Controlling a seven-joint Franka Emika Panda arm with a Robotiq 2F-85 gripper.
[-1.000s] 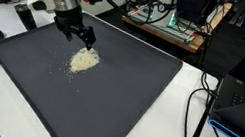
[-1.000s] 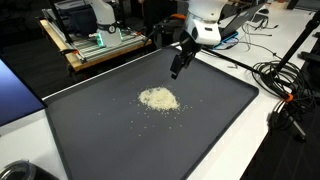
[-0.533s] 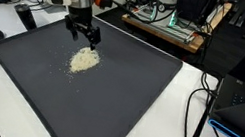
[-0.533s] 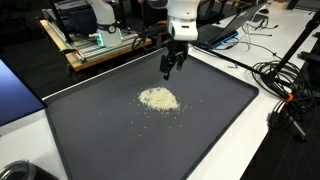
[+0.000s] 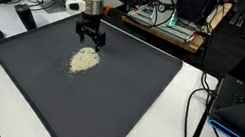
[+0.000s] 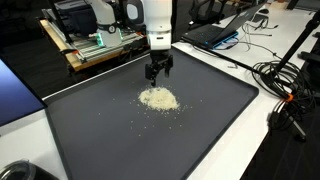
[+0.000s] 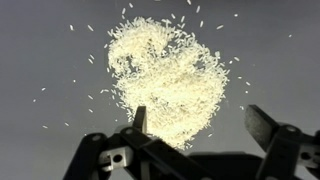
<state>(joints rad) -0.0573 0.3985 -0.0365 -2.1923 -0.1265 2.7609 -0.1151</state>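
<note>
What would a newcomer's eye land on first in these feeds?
First, the small pale heap of grains, rice by the look of it. It sits near the middle of the wide dark mat, with loose grains scattered round it. Next, the gripper hanging just over the heap, jaws open and holding nothing; in the wrist view its fingers frame the heap's near edge.
</note>
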